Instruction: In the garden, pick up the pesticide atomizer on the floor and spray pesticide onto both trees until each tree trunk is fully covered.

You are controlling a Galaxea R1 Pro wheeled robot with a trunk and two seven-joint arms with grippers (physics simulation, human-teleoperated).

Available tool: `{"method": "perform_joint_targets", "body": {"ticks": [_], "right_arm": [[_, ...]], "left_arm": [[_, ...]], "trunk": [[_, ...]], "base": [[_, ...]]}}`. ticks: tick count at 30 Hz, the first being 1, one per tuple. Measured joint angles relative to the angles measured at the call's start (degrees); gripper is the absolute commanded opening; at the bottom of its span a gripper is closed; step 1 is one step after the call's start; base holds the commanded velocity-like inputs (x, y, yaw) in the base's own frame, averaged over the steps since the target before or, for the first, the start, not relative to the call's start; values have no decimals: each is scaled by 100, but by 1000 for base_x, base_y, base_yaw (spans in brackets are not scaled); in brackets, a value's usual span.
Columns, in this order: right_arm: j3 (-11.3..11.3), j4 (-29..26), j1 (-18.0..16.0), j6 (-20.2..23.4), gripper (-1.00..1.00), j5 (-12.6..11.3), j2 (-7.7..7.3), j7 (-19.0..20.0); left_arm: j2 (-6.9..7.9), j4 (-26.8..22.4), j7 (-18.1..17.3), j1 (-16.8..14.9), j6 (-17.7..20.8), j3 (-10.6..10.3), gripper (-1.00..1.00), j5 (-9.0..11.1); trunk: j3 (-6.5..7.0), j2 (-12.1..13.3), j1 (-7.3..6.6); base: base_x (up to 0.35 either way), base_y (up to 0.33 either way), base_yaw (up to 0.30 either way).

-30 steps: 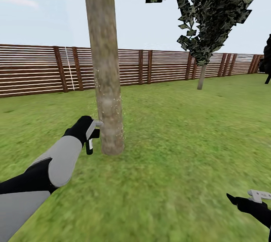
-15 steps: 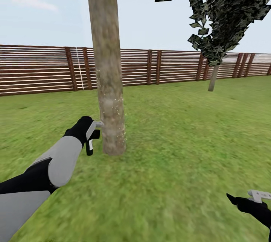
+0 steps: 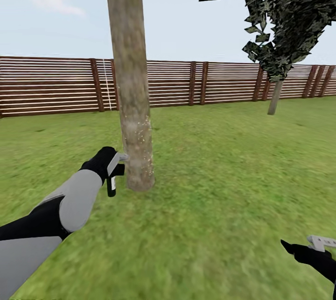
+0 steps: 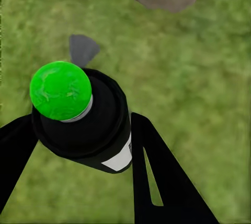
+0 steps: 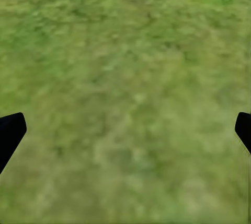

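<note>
The left gripper [image 4: 78, 145] clamps the pesticide atomizer [image 4: 86, 117] between its jaws (nozzle just beside the tree trunk [image 3: 130, 104]); the right gripper [image 5: 125, 130] gapes wide over grass [image 5: 130, 67].

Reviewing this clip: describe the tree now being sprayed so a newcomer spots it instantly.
Against the brown slatted fence, find the nearest tree trunk, where the left gripper holds the pesticide atomizer. It is thick, pale and mottled, unlike the thinner far tree.
</note>
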Motion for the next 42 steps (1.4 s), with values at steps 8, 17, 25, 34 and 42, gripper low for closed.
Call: {"method": "perform_joint_targets", "body": {"ticks": [8, 17, 25, 34, 42], "right_arm": [[0, 0, 0, -3, 100, 4, 0, 1], [0, 0, 0, -5, 100, 5, 0, -3], [0, 0, 0, -6, 100, 6, 0, 1], [0, 0, 0, -5, 100, 5, 0, -1], [0, 0, 0, -5, 100, 6, 0, -5]], "left_arm": [[4, 40, 0, 0, 1, -7, -100, 4], [9, 352, -8, 0, -8, 3, -100, 9], [19, 366, -3, 0, -8, -5, -100, -3], [21, 373, 0, 2, -3, -6, -100, -3], [106, 486, -8, 229, -13, -6, -100, -19]], "trunk": [[0, 0, 0], [0, 0, 0], [0, 0, 0], [0, 0, 0], [0, 0, 0]], "base": [[244, -130, 2], [224, -165, 92], [17, -13, 147], [193, -165, 3], [7, -6, 130]]}}
